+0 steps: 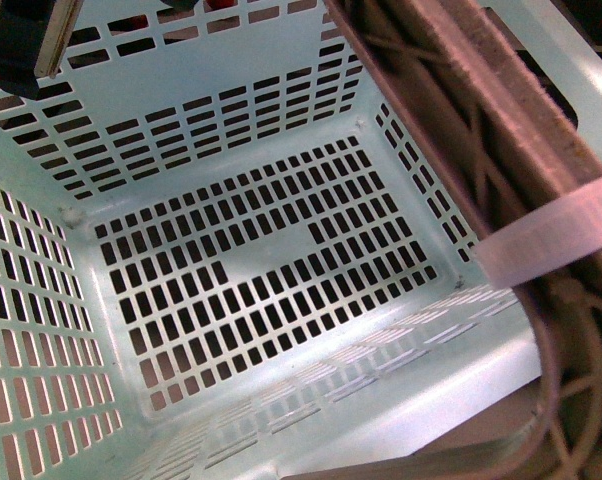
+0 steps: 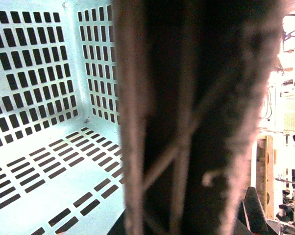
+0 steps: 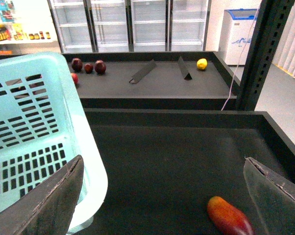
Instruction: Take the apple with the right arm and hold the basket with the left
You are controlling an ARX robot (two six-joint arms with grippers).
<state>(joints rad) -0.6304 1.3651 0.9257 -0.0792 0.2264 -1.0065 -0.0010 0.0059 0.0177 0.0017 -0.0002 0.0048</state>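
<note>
While your right claw (image 3: 162, 203) hangs with fingers spread wide, the apple (image 3: 229, 219) lies between them, nearer one finger.

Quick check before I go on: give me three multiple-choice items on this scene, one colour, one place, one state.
1. The walls of the basket are: A pale turquoise; B red; C black.
2. The yellow fruit lies: A in the basket; B on the far shelf; C on the floor.
3. The right gripper is: A shut tight; B shut on the basket; C open and empty.
Answers: A, the walls show turquoise in every view; B, the right wrist view shows it on the shelf; C, its fingers stand wide apart with nothing held between.
</note>
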